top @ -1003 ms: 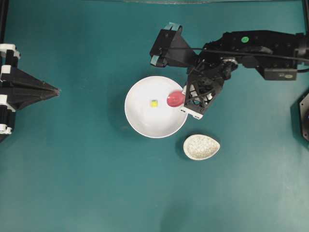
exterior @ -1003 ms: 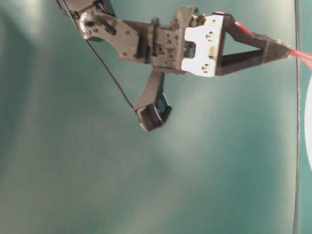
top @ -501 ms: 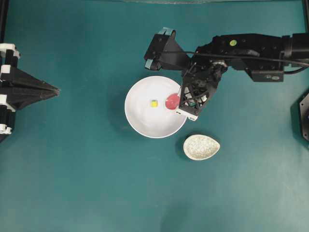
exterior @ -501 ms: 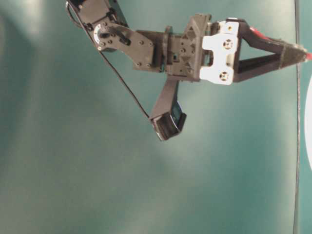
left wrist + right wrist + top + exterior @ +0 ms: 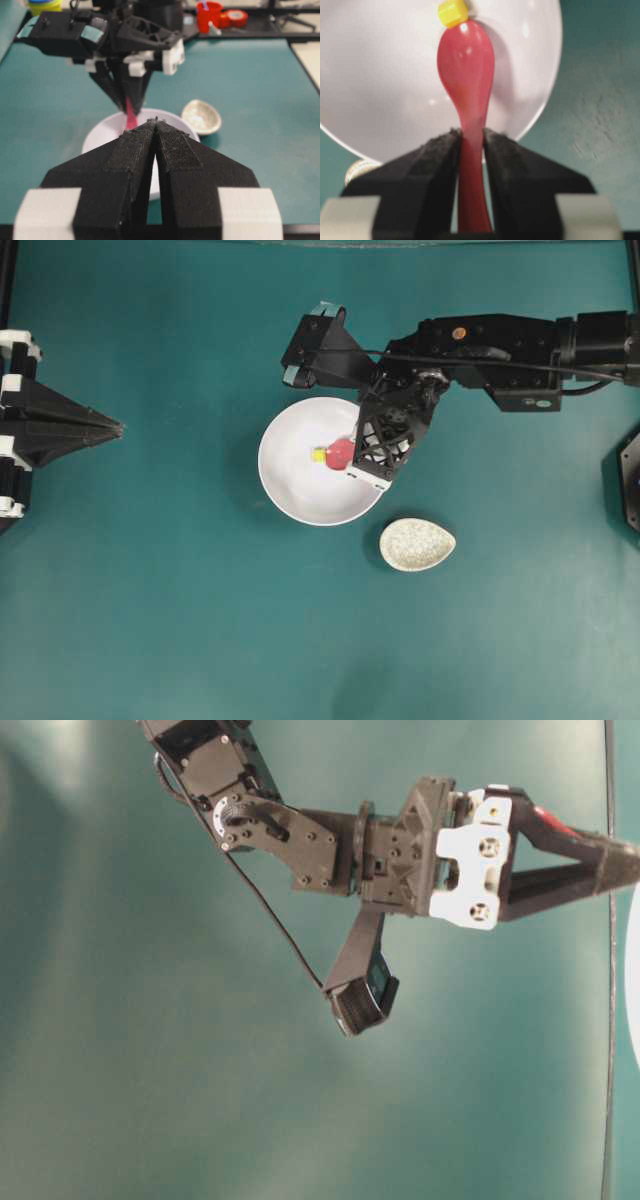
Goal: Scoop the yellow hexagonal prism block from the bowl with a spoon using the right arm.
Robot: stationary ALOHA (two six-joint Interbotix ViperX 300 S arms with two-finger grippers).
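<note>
Yellow hexagonal prism block [image 5: 452, 12] lies near centre of white bowl [image 5: 290, 490], touching tip of pink-red spoon [image 5: 466, 70]. Right gripper [image 5: 470, 150] clamps spoon handle. Bowl sits mid-table on teal surface [image 5: 150, 590]; speckled dish [image 5: 417, 544] just beside. Left gripper [image 5: 156, 125] jaws closed, w/ nothing held, at left edge.
</note>
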